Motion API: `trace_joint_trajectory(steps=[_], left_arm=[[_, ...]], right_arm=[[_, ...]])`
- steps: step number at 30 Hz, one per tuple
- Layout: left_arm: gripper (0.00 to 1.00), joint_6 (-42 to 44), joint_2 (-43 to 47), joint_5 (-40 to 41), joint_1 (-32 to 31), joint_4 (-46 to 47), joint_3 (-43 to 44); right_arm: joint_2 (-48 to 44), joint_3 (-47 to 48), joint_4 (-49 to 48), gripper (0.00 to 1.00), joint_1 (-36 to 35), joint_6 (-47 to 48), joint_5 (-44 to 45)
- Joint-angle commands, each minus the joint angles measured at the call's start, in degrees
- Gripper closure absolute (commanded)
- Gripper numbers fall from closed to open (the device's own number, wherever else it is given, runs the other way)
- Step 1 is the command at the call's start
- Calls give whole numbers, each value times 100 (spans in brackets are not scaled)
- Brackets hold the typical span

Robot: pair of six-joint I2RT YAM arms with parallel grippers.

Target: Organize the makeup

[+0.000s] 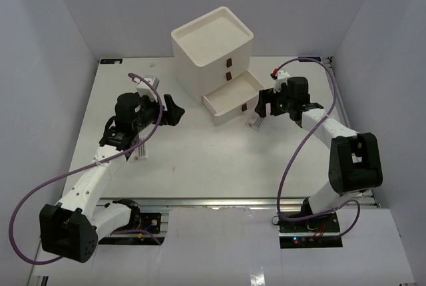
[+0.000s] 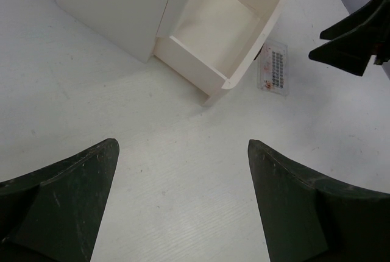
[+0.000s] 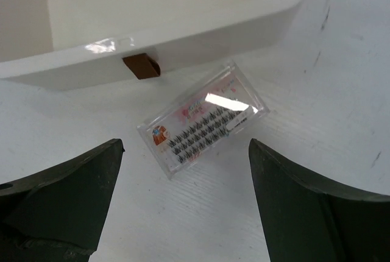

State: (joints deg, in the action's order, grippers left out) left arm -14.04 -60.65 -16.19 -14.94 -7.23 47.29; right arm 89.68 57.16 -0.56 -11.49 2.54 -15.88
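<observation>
White counter (image 1: pixel 200 166), pale walls all round. Left tool (image 1: pixel 176 109) is spread wide and empty, facing the drawer box (image 1: pixel 213 46), whose bottom drawer (image 1: pixel 229 96) is pulled out. The flat packet (image 3: pixel 204 119) lies on the counter just beside the drawer front. Right tool (image 3: pixel 186 201) hovers over it, fingers apart, gripping nothing.

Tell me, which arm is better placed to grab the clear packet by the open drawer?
The right: its open gripper hovers over the packet, a finger on either side. The left gripper is farther away, beyond the drawer.
</observation>
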Motion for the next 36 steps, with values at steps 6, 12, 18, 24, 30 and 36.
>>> trace_joint_trajectory(steps=[6, 12, 18, 24, 30, 36], left_arm=[[2, -20, 128, -60, 35, 129, -53], [2, 16, 62, 19, 35, 99, -53], [2, 24, 0, 54, 34, 99, -53], [2, 24, -6, 61, 50, 92, -53], [2, 24, 31, 45, 48, 94, -53], [2, 24, 70, 58, 49, 90, -53]], right_arm=[[1305, 1230, 1259, 10, -459, -2249, 2358], [2214, 1896, 1515, 10, -521, -2548, 2221], [2579, 2064, 1586, 10, -684, -2626, 2551], [2525, 1749, 1651, 2, -870, -2549, 2994], [2292, 1224, 1516, 23, -863, -2286, 3174], [1855, 915, 1332, 52, -783, -1958, 3103]])
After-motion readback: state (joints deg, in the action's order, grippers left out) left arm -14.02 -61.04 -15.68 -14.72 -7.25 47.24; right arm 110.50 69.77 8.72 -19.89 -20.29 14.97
